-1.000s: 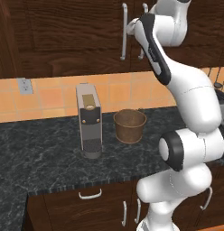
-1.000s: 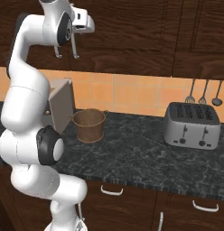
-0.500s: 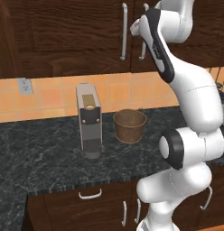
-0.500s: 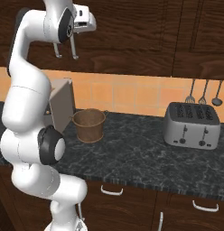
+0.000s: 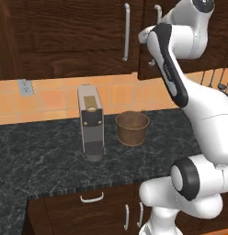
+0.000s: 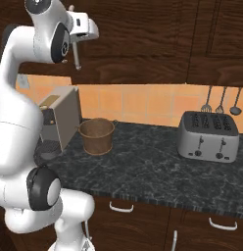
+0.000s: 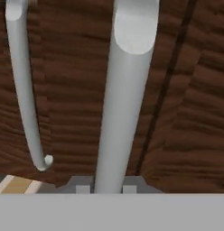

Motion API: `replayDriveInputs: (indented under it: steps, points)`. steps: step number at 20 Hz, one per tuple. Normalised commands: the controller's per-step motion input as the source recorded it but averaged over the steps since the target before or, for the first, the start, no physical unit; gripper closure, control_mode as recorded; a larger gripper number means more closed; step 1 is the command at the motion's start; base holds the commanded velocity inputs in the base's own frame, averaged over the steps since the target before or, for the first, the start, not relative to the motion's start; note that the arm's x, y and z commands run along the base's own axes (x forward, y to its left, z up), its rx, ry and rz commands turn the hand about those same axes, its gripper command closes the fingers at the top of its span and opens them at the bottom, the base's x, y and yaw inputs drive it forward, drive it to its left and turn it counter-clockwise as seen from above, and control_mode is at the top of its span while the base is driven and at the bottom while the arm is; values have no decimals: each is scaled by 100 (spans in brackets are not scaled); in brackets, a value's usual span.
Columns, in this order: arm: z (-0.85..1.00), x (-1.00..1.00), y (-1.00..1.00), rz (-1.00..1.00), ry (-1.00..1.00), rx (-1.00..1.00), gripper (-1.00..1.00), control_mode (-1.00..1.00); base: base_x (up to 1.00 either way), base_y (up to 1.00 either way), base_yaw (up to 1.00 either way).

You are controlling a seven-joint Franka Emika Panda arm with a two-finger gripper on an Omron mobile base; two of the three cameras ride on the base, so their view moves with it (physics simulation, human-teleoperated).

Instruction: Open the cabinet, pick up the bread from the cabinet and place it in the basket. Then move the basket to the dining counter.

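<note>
**Flat, even rendered light; soft detail**

Bright, diffuse light, no visible source. Faint shadows under the basket [image 5: 132, 128] and coffee machine [image 5: 91, 123] on the counter [image 5: 42, 156]. No glare. Base views slightly soft. Hand view: cabinet handle [image 7: 125, 97] blurry, wood grain smeared.

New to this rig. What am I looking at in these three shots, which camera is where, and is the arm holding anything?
It is a rendered kitchen with a white robot arm on a drivable base. Two cameras ride on that base behind the arm, one to its left and one to its right. The third sits on the hand and looks along the pincer.

On the black granite counter stand a grey coffee machine, a round woven basket and, in the right base view, a toaster.

The arm reaches up to the dark wall cabinet. In the hand view the pincer is closed on the right door's vertical silver handle. The right door looks slightly open, the left one shut.
</note>
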Motion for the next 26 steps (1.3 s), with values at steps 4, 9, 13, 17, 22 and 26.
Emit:
replayDriveInputs:
  steps: [4, 9, 13, 17, 22, 26]
  points:
    - [-1, -100, -97, 8, -1, 11, 100, -100, 0, 0, 0]
    - [0, -100, -100, 15, -3, 14, 100, -100, 0, 0, 0]
    - [-4, -100, -100, 10, 3, 12, 100, -100, 0, 0, 0]
    - [-28, -83, -92, 2, 1, 9, 100, -100, 0, 0, 0]
    - [-1, -33, -29, -1, 2, 3, -100, -100, 0, 0, 0]
    - [-1, -80, -1, -16, -2, 0, -100, -100, 0, 0, 0]
